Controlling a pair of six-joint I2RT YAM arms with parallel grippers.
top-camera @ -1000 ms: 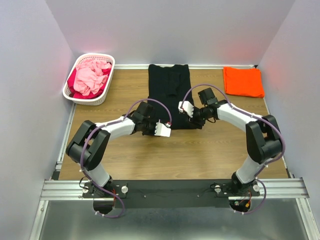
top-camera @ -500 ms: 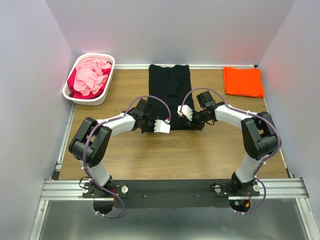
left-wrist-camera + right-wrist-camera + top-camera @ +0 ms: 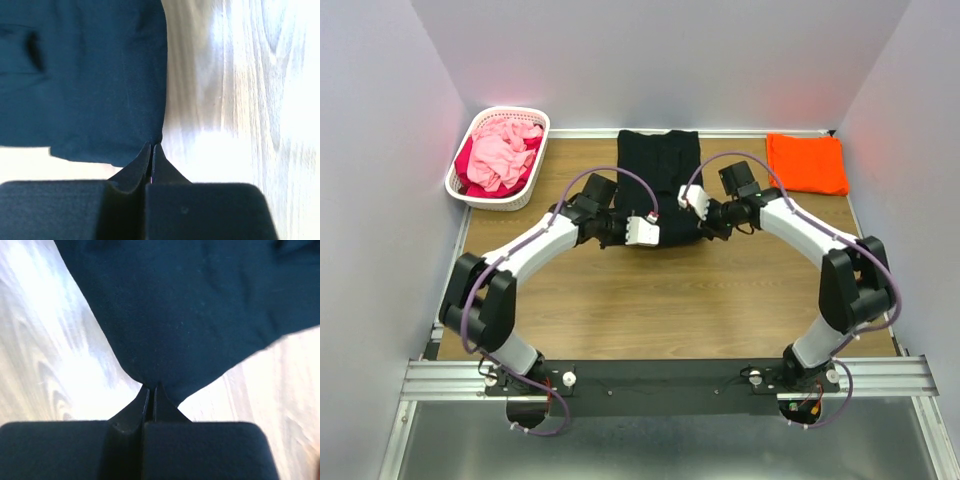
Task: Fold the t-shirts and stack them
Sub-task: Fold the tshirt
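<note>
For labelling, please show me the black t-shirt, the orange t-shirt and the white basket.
black t-shirt [image 3: 658, 165]: top view, upper middle
orange t-shirt [image 3: 807, 165]: top view, its centre
white basket [image 3: 492, 202]: top view, near wall

Far middle of bench [image 3: 650, 300]: black t-shirt [image 3: 658, 168], folded lengthwise. Far right corner: orange t-shirt [image 3: 807, 164], folded flat.

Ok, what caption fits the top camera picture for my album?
Left gripper and right gripper pinch the black t-shirt; orange t-shirt lies folded aside.

Wooden table [image 3: 650, 305]: white basket [image 3: 492, 203] far left, black t-shirt [image 3: 658, 165] far centre, orange t-shirt [image 3: 807, 165] far right.
</note>
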